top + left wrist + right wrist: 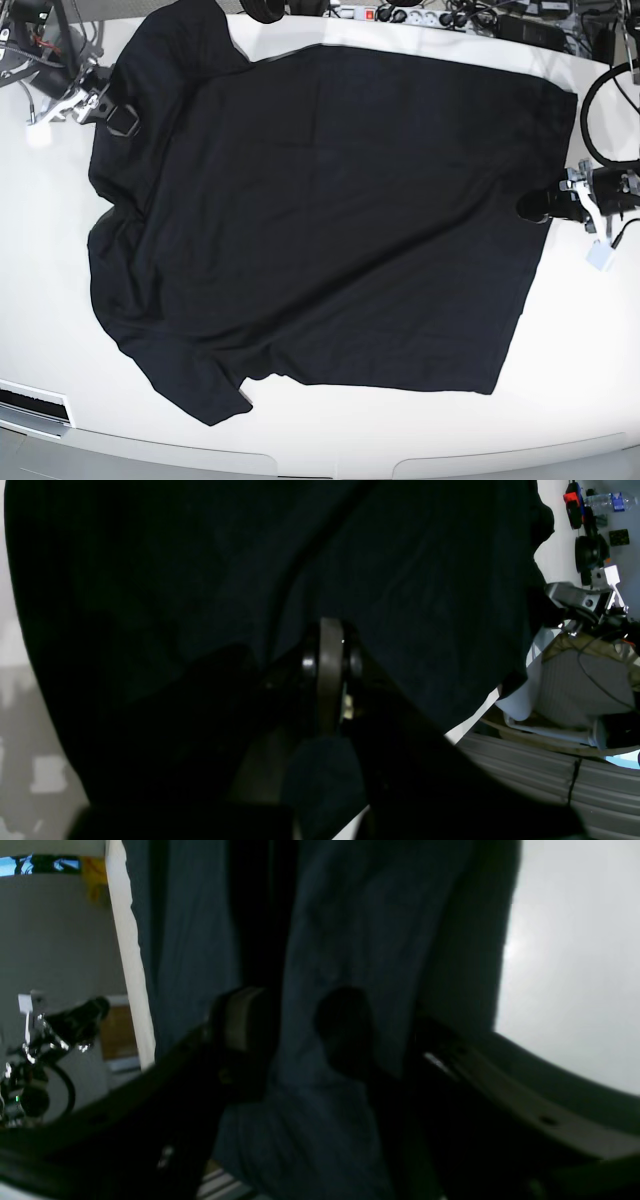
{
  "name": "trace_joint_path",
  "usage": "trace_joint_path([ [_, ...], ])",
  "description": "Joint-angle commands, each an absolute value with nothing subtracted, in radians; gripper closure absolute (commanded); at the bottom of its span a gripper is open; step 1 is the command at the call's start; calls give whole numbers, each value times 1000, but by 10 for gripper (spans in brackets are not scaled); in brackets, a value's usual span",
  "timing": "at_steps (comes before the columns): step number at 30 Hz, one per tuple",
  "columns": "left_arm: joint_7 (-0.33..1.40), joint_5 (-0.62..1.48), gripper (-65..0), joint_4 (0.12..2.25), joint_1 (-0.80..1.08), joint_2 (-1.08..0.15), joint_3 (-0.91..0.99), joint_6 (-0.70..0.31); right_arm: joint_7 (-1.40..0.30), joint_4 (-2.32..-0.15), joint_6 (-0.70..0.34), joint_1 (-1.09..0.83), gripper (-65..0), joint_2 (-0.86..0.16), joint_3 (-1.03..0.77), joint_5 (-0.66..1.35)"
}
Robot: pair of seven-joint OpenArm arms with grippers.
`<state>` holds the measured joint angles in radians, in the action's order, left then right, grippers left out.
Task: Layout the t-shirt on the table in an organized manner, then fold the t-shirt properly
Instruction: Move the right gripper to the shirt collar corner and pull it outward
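spreading across the glossy white table (40,330), the plain black short-sleeved t-shirt (320,210) lies mostly flat. the left gripper (535,205) has its jaws closed, empty, above the shirt's edge. the right gripper (295,1030) has jaws parted, with a fold of fabric between them.

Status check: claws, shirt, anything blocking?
Left claw shut, empty, above shirt edge. Right claw around the opposite edge, jaws apart. Shirt spread mostly flat on table, unfolded. Nothing on it.
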<state>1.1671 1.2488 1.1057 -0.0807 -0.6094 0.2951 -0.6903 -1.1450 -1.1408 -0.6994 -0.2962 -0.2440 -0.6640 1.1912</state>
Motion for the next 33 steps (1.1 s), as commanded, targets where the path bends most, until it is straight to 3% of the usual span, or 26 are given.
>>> trace_joint_path([
  [1,1152,1276,0,1119,-97,-629,303,-698,-1146,-1149,-698,-289,-235,-265,-667,1197],
  [4,1152,1277,0,1119,-97,-629,303,-698,-1145,-1150,-698,-286,0,-278,-668,1198],
  [10,1156,1276,0,1119,-97,-630,303,-698,-1166,-1166,-698,-299,0,-330,-676,1197],
  [23,1156,1276,0,1119,-94,-634,303,-698,-1176,-1514,-698,-508,0,-329,-806,1085],
  [29,1159,1298,0,1119,-95,-634,303,-698,-1176,-1532,-698,-521,0,-330,-806,1077],
  [30,1161,1304,0,1119,-95,-635,303,-698,-1176,-1532,-698,-520,-16,-330,-806,1079],
  [33,1167,1310,0,1119,-96,-635,303,-698,-1176,-1532,-698,-521,-235,-330,-806,1092],
])
